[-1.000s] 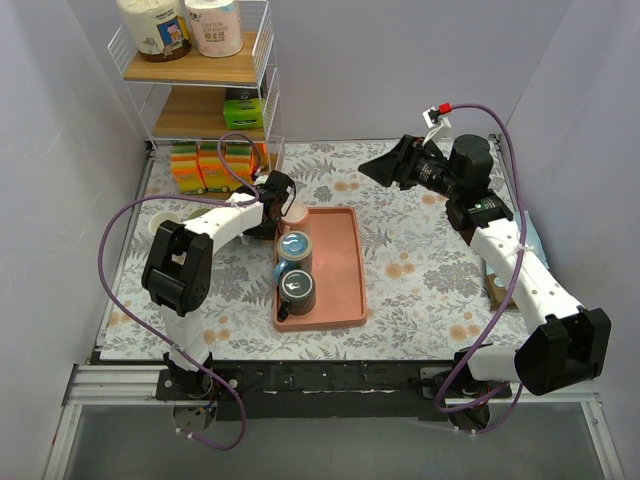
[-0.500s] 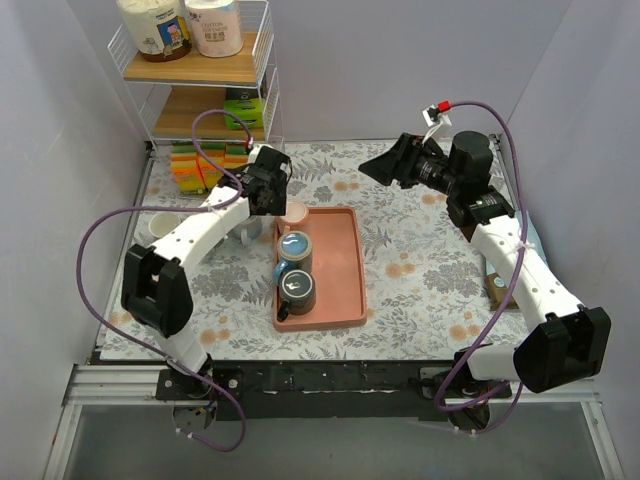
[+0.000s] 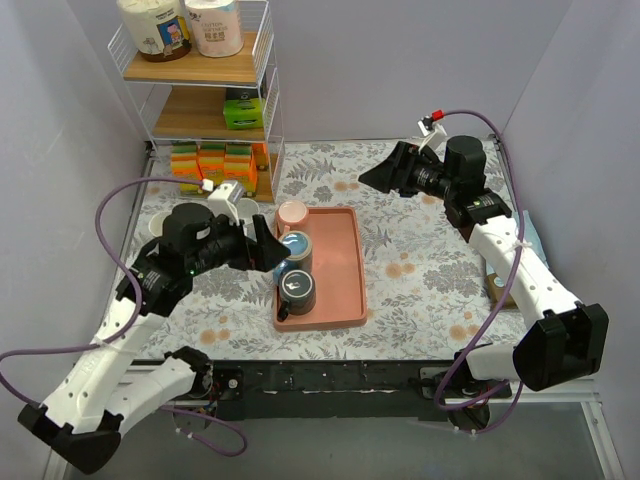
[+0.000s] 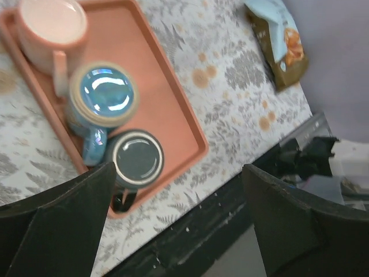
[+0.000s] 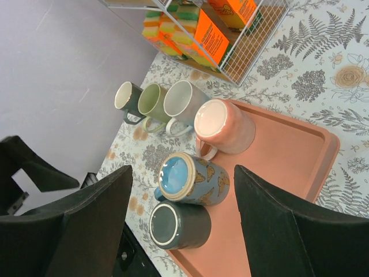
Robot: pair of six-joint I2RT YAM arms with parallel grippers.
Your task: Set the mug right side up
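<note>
Left claw (image 3: 270, 247) stands spread and carries nothing. It hangs near the left edge of the tray (image 3: 340, 262), at centre-left of the top view; its own camera looks down between two wide-set fingers (image 4: 57, 225), and nothing lies between them. Right claw (image 3: 385, 171) is likewise spread and empty, held in the upper right of the top view, well apart from the tray.

We take the pink mug (image 4: 51, 27) for one of the task's things. It stands in the upper left corner of the tray, mouth down, pale base showing, handle pointing toward the blue mug (image 4: 104, 95) just below it; no claw touches it. The blue mug shows a glossy base. The dark mug (image 4: 137, 157), lowest of the three, shows a pale ring round a dark face – that is its base.

Judgement: the turning itself looks unfinished. The step in hand reads as the passage from one mug to the next; the grip is let go and the claw is clear of the mug.

The next move calls for another full turn of a mug. We would have the left arm carried down to the dark mug in the tray. That mug calls for a side grip on the wall, a lift, a half turn, and a set-down on the bare right half of the tray.
</note>
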